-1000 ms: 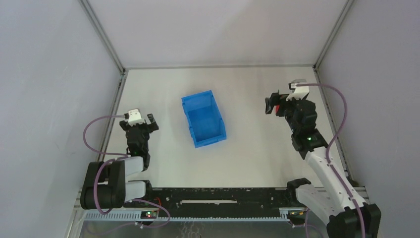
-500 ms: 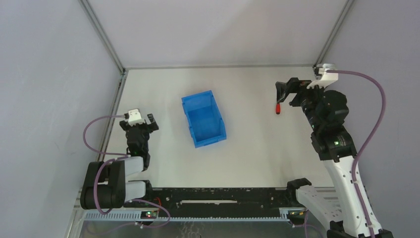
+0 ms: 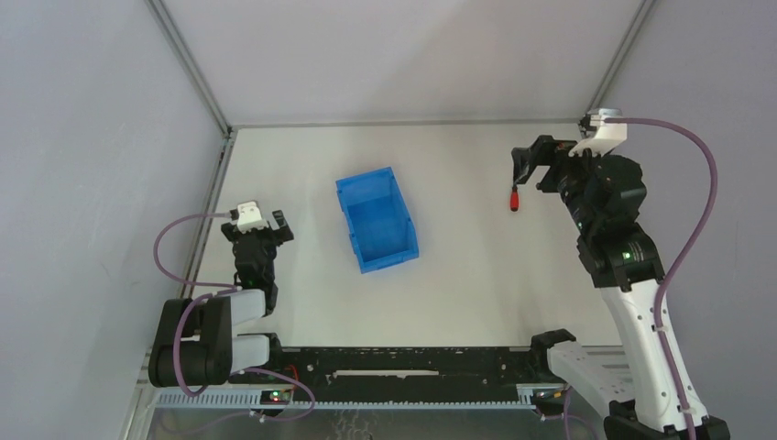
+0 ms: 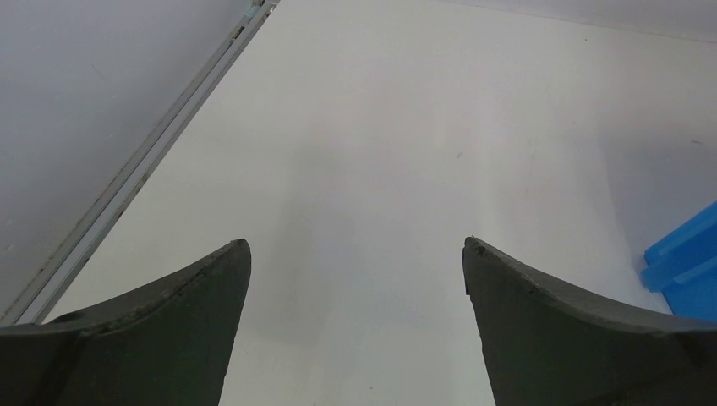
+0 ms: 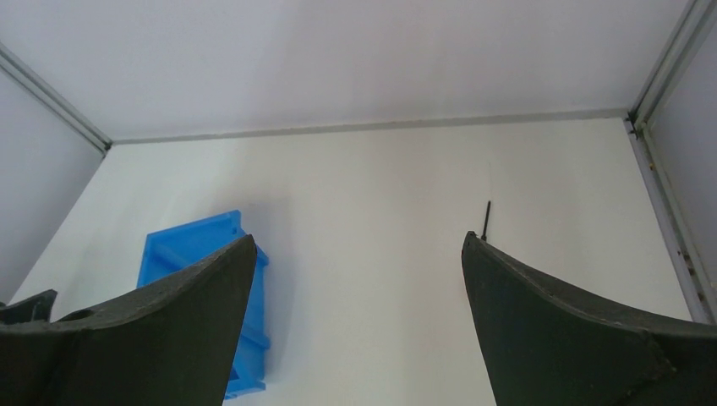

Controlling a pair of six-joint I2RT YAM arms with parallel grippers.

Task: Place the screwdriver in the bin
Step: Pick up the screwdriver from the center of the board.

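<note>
The screwdriver [image 3: 515, 198] lies on the table at the right, red handle nearest, thin black shaft pointing to the far side. My right gripper [image 3: 529, 167] hovers open and empty just beyond and above it. In the right wrist view only the shaft tip [image 5: 486, 220] shows above my right finger [image 5: 541, 313]; the handle is hidden. The blue bin [image 3: 377, 220] stands at the table's middle, well left of the screwdriver, and shows at the left of the right wrist view [image 5: 190, 245]. My left gripper [image 3: 266, 225] is open and empty at the near left.
Grey enclosure walls with aluminium rails [image 3: 225, 137] frame the white table on three sides. A corner of the bin shows at the right edge of the left wrist view [image 4: 689, 271]. The right arm's purple cable [image 3: 701, 183] loops near the right wall.
My right arm has swung up and toward the far right, uncovering the screwdriver on the table; in the last half second it barely shifted. The left arm has not moved.
</note>
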